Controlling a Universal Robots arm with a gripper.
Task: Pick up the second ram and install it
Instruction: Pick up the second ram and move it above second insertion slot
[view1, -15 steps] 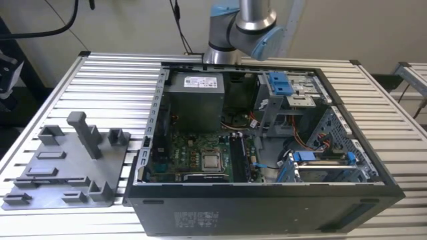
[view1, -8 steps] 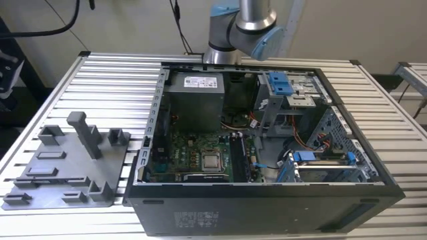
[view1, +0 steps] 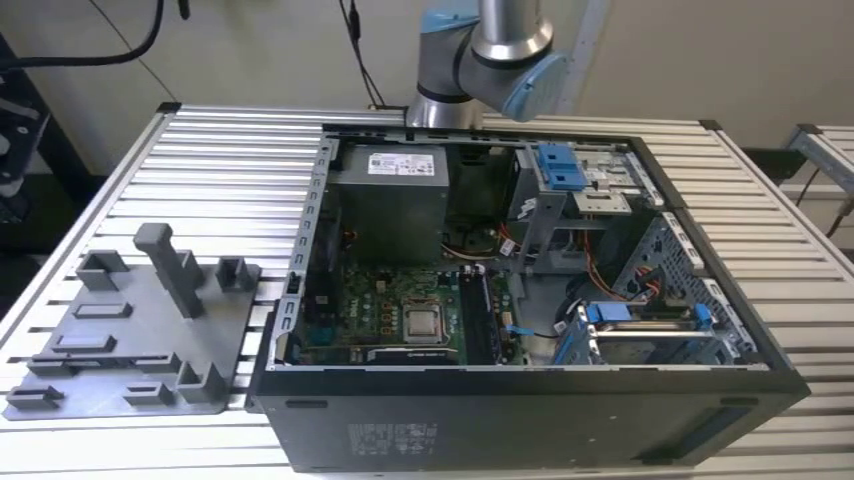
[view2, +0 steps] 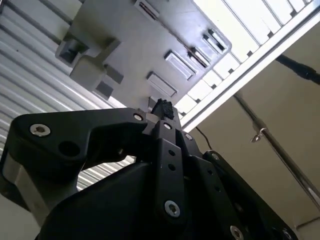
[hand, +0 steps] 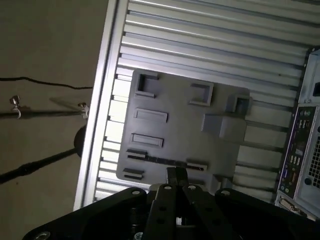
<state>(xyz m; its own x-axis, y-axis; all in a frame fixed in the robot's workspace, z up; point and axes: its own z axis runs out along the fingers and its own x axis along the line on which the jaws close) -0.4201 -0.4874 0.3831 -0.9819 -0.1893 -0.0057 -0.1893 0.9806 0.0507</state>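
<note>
Tool (hand: 176, 173): is being held well above the table (hand: 200, 25); in both wrist views its fingers (hand: 171, 178) are pressed together with nothing between them.
Step in hand: by judgement, the reach toward the pick is being made; nothing is gripped yet.
Second ram (hand: 166, 160): is being read, with some doubt, as the thin dark strip standing on edge between two end brackets (hand: 136, 154) of the grey holder tray (hand: 180, 120), well apart from the tool.
Long axis: is lying along the table's slats (hand: 210, 55), with one end pointing toward the computer case (view1: 534, 410) and the other toward the table's outer edge. The label end cannot be told.
Pick requirements: by judgement, the fingers are needing to be opened, squared across the strip's flat faces, and brought straight down over its upper edge.
</note>
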